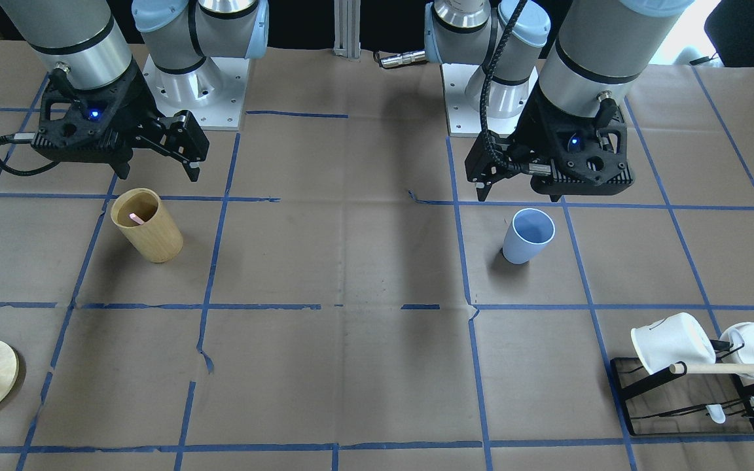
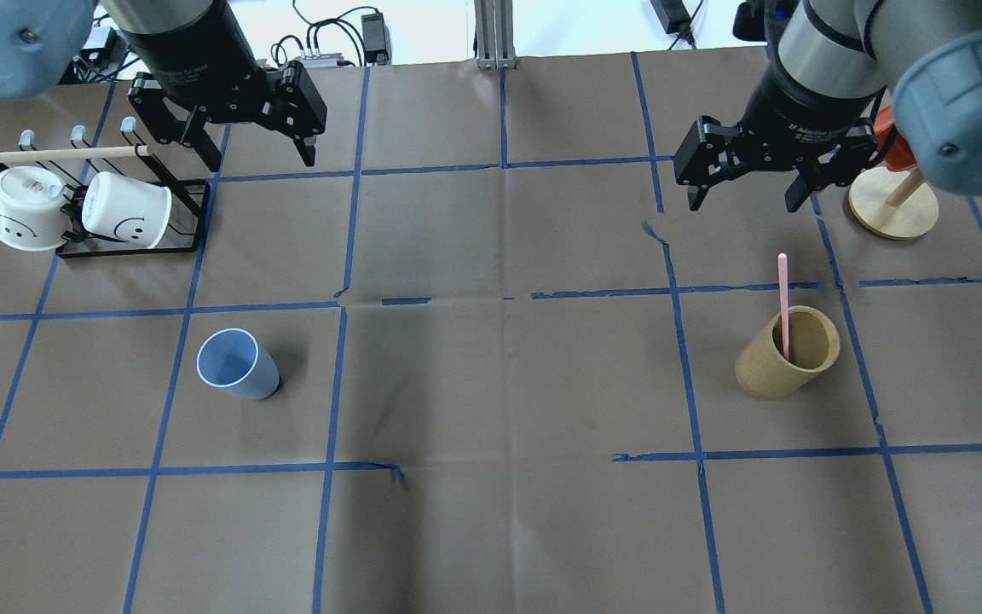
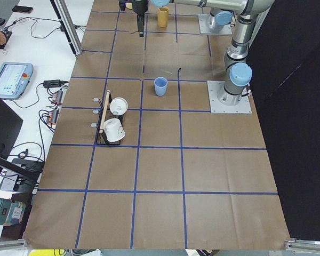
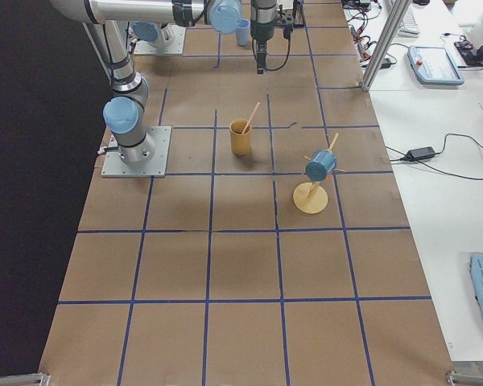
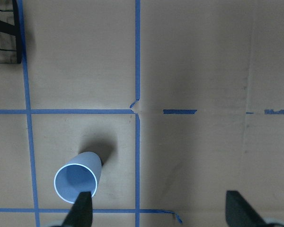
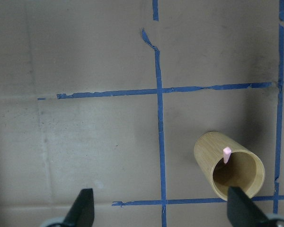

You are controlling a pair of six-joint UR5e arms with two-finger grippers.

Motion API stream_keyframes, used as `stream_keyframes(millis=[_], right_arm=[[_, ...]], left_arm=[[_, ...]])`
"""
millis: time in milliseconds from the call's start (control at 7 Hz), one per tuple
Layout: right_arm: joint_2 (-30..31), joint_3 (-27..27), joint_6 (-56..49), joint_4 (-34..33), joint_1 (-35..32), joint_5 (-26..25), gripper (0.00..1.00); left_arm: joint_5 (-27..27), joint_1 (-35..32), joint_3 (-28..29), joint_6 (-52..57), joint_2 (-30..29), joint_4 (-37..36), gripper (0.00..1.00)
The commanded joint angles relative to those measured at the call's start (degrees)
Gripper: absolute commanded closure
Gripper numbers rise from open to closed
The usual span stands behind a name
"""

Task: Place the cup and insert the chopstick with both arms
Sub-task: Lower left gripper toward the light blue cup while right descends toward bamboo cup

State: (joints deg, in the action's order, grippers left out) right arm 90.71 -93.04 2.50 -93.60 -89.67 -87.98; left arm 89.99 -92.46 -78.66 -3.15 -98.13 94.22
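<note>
In the overhead view the left tool (image 2: pixel 254 152) is seen at the upper left, spread wide and empty. It is well apart from the cup (image 2: pixel 235 365), which stands upright on the surface (image 2: pixel 499 384) at the lower left. The right tool (image 2: pixel 744 203), at the upper right, is likewise spread and empty, higher in the frame than the chopstick (image 2: pixel 784 298), which leans in a tan wooden holder (image 2: pixel 785 354). In the front-facing view the cup is found right of centre, just below the left tool, and only the pink tip shows inside the holder at the left. In the left wrist view the cup lies at the lower left, its rim overlapped by one fingertip (image 5: pixel 83 208). It is judged that the tool should be shifted to that side until the cup is centred between the jaws, then lowered and closed gently on the tapering wall. In the right wrist view the holder sits at the lower right beside one fingertip (image 6: pixel 239 208). The stick should be centred likewise, pinched on its free upper part and drawn straight up, so that the holder is not tipped.
</note>
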Motion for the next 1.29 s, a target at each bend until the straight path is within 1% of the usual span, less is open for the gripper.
stream_keyframes(millis=[0,429,571,714,1000,1143], right_arm=[[0.08,-0.03,0.05,0.0,-0.07,-0.08,0.0],[0.08,-0.03,-0.13,1.4,0.02,-0.35,0.0],[0.43,-0.03,-0.22,1.41,0.02,-4.26,0.0],[0.6,-0.03,-0.83,1.41,0.02,-6.3,0.0],[-0.18,-0.03,-1.44,1.32,0.02,-5.62,0.0],[-1.4,-0.03,-1.88,1.49,0.11,-5.53,0.0]], left_arm=[[0.09,0.0,0.0,0.07,0.04,0.0,0.0],[-0.08,0.0,0.0,0.07,0.04,0.0,0.0],[-0.17,0.0,0.0,-0.02,0.04,0.0,0.0],[0.01,0.09,0.0,0.07,0.13,0.0,0.0],[0.09,0.35,0.09,0.16,0.13,-0.09,0.0],[0.18,1.48,0.09,0.33,0.22,0.0,0.0]])
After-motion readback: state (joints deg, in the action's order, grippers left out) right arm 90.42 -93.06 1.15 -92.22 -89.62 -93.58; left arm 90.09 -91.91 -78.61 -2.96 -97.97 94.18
